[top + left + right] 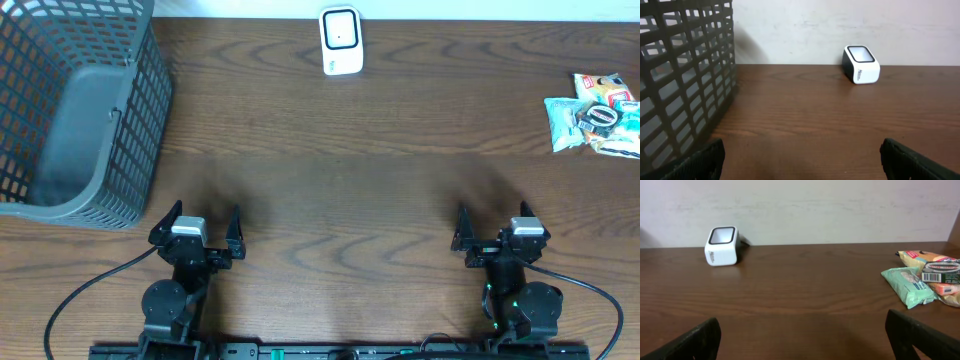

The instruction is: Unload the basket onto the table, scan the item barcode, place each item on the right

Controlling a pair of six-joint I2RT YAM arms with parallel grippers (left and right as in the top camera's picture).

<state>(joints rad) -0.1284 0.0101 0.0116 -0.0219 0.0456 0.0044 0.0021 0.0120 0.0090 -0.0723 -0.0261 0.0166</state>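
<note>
Gaping empty, the right end effector (495,222) sits well short of the snack packets (590,112), ahead-right.

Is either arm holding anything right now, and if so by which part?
Nothing is held. The left gripper and right gripper both have their jaws open and empty.

The left arm (165,298) and right arm (537,305) are matte black with rounded joint housings, a pale grey block (187,228) behind the left end effector (203,218) and another behind the right end effector (498,228), thin black cables (85,290) at the sides, and green lights (512,303) on the right base.
</note>
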